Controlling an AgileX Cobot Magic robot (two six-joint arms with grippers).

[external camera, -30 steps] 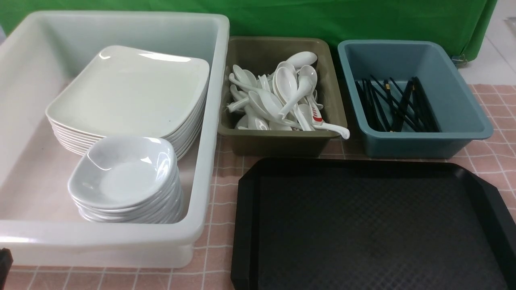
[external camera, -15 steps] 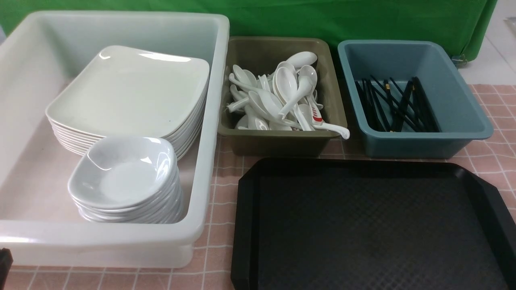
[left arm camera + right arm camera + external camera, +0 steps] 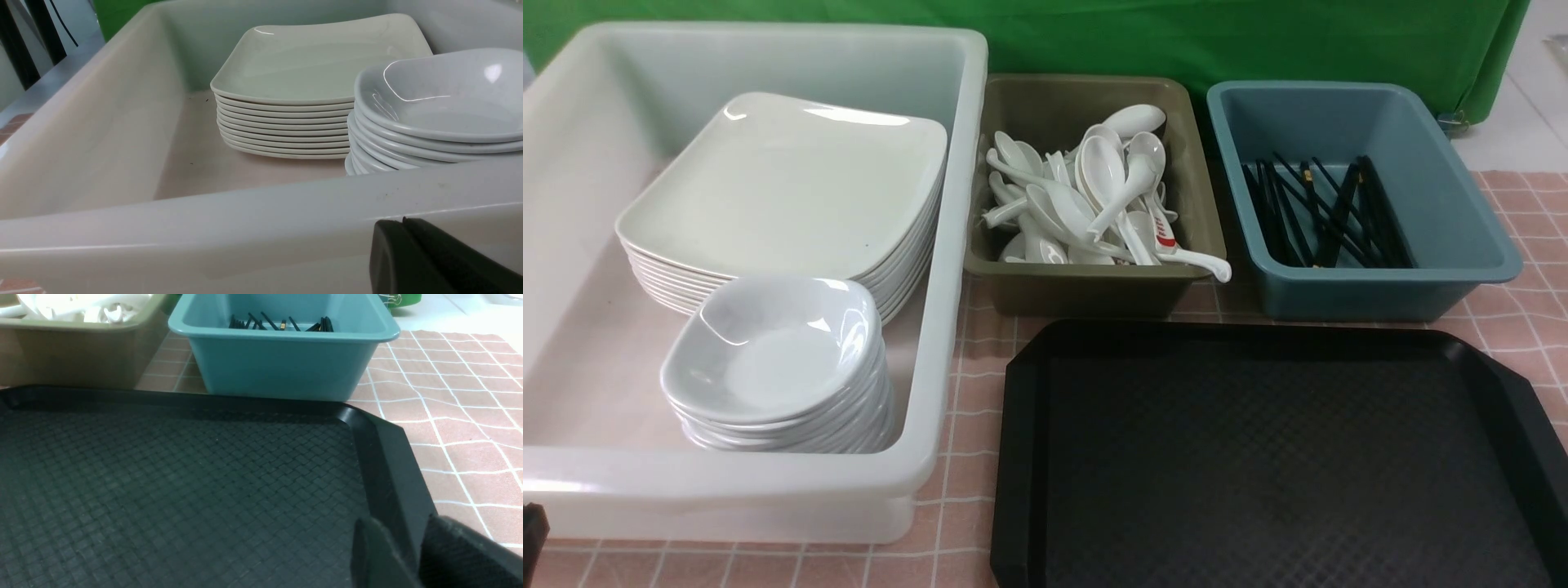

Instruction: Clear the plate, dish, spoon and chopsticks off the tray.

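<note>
The black tray lies at front right with nothing on its diamond floor; its rim also shows in the right wrist view. The large white plate tops a stack in the white bin, also in the left wrist view. Small dishes are stacked in front of it. White spoons fill the olive bin. Black chopsticks lie in the blue bin. My left gripper is shut and empty outside the white bin's near wall. My right gripper is open over the tray's right rim.
The white bin stands at the left, the olive bin in the middle and the blue bin at the right, the last two behind the tray. One spoon with red markings lies among the others. A pink checked cloth covers the table.
</note>
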